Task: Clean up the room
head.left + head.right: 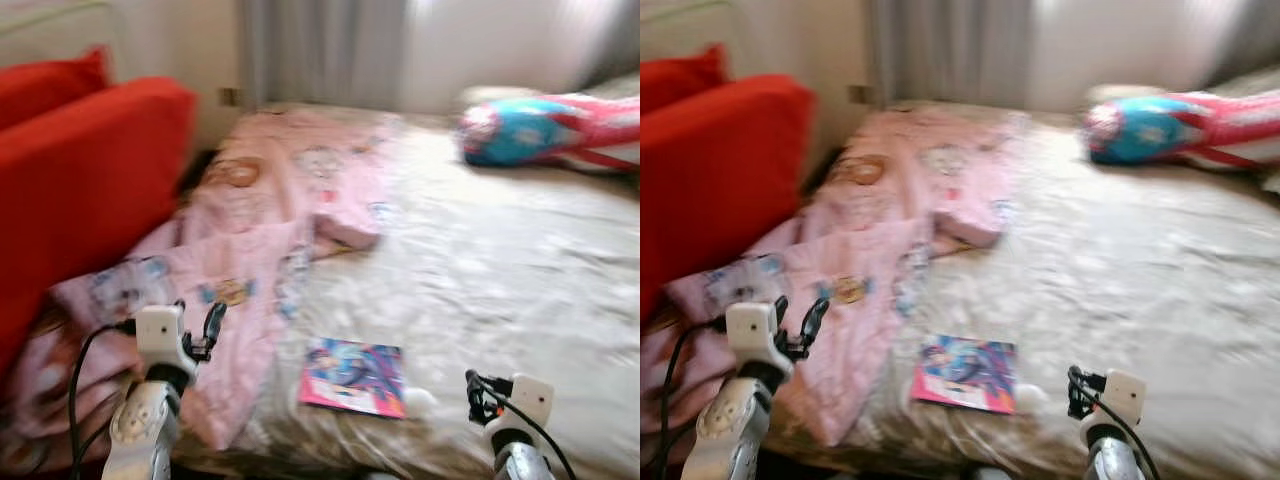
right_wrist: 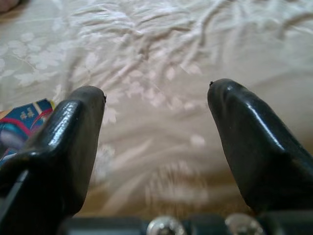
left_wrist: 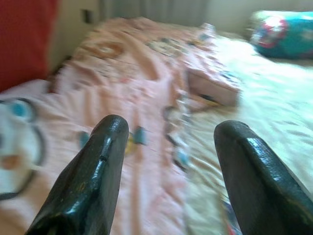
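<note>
Our two hands lead the frame, raised over the near edge of the bed point(image 1: 520, 260): the left hand point(image 3: 168, 147) hangs above the rumpled pink blanket point(image 1: 270, 220), fingers spread wide and holding nothing, while the right hand point(image 2: 156, 127) hovers over bare cream bedding, equally open and empty. Between them, a colourful book point(image 1: 355, 375) lies flat near the bed's front edge, just beside the blanket's hem. At the far corner rests a blue-and-pink cushion point(image 1: 545, 130); large red pillows stand along the bed's left side. We judge the tidying barely begun: blanket unmade, book not yet picked up. Views are blurred.
</note>
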Motion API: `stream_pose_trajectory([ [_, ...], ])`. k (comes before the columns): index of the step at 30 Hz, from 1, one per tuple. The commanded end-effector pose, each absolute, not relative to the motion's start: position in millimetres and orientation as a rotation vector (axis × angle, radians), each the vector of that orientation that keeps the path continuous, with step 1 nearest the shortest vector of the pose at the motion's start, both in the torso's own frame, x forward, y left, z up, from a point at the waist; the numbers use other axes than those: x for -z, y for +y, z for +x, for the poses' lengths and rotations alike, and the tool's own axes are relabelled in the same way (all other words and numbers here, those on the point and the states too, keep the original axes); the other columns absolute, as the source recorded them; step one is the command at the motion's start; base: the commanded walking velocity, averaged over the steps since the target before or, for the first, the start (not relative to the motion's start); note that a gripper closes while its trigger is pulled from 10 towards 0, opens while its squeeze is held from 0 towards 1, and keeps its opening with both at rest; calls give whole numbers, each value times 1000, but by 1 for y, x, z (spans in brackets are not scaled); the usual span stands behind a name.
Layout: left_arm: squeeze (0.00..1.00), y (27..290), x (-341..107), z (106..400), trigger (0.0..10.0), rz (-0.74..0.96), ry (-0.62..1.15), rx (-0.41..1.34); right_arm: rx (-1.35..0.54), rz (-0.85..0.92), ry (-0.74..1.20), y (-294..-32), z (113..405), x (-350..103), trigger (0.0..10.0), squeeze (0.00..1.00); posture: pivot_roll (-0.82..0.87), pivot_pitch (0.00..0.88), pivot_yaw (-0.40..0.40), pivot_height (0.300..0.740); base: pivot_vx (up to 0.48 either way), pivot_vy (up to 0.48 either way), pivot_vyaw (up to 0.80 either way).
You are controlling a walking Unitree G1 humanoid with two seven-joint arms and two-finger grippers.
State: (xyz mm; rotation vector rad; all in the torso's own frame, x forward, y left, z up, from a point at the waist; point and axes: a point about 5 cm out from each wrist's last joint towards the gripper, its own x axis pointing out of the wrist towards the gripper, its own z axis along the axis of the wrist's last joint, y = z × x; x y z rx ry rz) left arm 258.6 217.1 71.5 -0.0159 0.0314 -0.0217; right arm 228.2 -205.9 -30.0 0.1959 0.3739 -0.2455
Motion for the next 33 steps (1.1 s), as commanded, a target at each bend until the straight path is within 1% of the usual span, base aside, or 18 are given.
stream_pose_trajectory([
  [1,0,223,-71,257,10000,-19,38,1,218,199,357,-199,237,25,10000,0,37,9,-68,657,0,0,-663],
  [5,0,223,-71,257,10000,-19,40,1,209,210,347,-198,237,25,10000,0,37,9,-68,657,0,0,-475],
  [21,0,221,-68,256,10000,-37,56,-2,118,199,359,-192,240,25,10000,0,37,16,-69,657,0,0,0],
  [26,0,220,-68,256,10000,-40,58,1,122,206,351,-192,240,24,10000,0,37,16,-69,657,0,0,740],
  [33,0,220,-68,257,10000,-41,58,3,128,215,349,-193,241,23,10000,0,36,13,-68,657,36,0,0],
])
